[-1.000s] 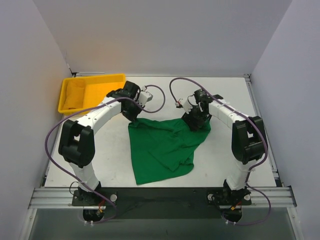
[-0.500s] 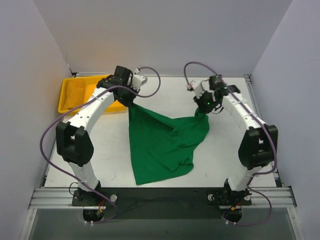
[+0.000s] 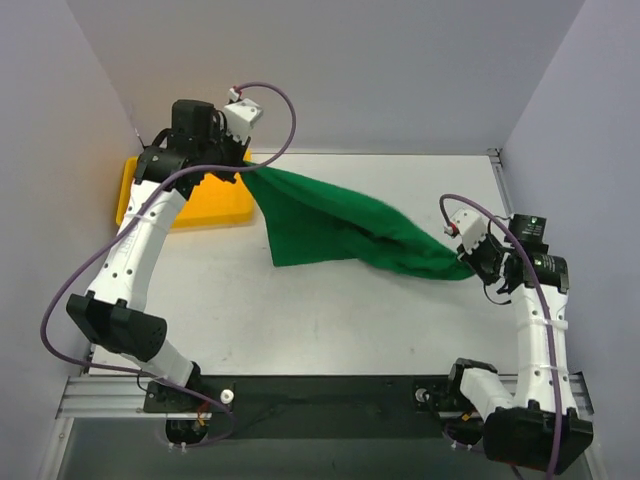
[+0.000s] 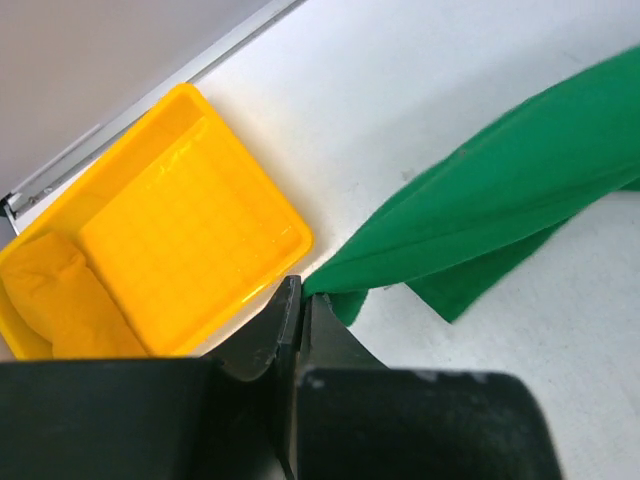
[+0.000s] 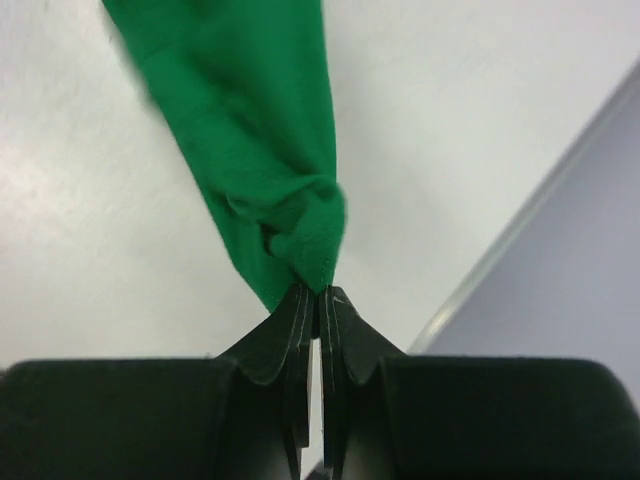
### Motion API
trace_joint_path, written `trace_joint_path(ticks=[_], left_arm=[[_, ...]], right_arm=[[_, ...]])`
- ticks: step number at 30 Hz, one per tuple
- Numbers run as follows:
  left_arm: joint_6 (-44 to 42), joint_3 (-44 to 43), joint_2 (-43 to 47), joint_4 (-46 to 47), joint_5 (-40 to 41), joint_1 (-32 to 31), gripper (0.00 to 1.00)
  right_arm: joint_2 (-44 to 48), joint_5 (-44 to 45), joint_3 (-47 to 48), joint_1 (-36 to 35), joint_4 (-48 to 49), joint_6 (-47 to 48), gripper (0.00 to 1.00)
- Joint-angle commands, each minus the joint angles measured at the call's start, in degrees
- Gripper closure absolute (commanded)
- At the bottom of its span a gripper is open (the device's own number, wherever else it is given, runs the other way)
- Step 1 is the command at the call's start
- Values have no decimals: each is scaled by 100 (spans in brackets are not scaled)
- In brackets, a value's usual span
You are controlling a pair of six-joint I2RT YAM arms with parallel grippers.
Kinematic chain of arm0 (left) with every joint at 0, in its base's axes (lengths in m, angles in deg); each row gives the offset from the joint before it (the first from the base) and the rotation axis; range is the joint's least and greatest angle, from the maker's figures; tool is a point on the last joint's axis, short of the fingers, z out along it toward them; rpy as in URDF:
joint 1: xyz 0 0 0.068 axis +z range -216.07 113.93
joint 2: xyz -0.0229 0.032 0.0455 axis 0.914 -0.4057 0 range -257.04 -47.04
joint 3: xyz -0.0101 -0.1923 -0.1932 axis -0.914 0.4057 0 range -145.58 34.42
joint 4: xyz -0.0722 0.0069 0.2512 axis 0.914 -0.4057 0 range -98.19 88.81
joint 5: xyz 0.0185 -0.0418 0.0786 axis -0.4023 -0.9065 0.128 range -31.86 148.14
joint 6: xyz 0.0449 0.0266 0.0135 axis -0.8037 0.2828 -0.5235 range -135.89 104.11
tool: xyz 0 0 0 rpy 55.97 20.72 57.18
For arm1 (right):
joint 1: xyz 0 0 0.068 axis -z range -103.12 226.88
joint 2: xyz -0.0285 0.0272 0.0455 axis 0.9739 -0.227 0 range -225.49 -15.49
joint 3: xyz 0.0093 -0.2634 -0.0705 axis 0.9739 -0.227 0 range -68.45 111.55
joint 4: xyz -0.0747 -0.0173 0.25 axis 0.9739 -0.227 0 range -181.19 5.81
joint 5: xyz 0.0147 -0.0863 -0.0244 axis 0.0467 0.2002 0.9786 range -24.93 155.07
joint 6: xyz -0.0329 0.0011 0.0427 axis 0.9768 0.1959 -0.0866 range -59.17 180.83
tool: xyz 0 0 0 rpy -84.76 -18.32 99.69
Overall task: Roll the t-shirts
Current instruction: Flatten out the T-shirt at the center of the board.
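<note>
A white desk (image 3: 330, 320) sits boxed in by 3 plain pale grey walls (image 3: 330, 70): left, back and right. A thin metal strip (image 3: 400, 152) edges its far side, an aluminium rail (image 3: 100, 395) its near side. Soft, even light

a yellow plastic tray (image 3: 215, 208) sits at the far left corner of the white tabletop (image 3: 330, 310). a bunched yellow cloth (image 4: 45, 290) lies in one end of it; the rest of its floor shows a faint grid. a metal rail (image 3: 330, 392) runs along the near edge, and pale walls (image 3: 330, 70) stand on three sides.
</note>
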Motion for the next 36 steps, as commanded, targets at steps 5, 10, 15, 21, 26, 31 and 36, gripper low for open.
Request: trace_joint_path(ticks=[5, 10, 15, 21, 26, 31, 36], left_arm=[[-47, 254, 615, 256, -391, 3, 100], [-162, -747, 388, 581, -321, 12, 100], [-39, -1767, -35, 598, -444, 12, 100], [225, -1954, 446, 608, -488, 12, 100], [278, -1050, 1440, 450, -804, 12, 100], [94, 261, 2390, 695, -813, 3, 100], [-56, 894, 2339, 1337, -690, 3, 100]], right_arm=[[-425, -137, -206, 817, -435, -418, 100], [-1154, -690, 1114, 826, -409, -1192, 100], [-1849, -1121, 2432, 817, -418, -2316, 100], [-1499, -1429, 3331, 817, -540, -2837, 100], [-709, -1736, 3279, 773, -1269, -2601, 100], [-22, -1746, 2805, 720, -2016, -2205, 100], [-29, -1728, 2164, 720, -1974, -1985, 100]])
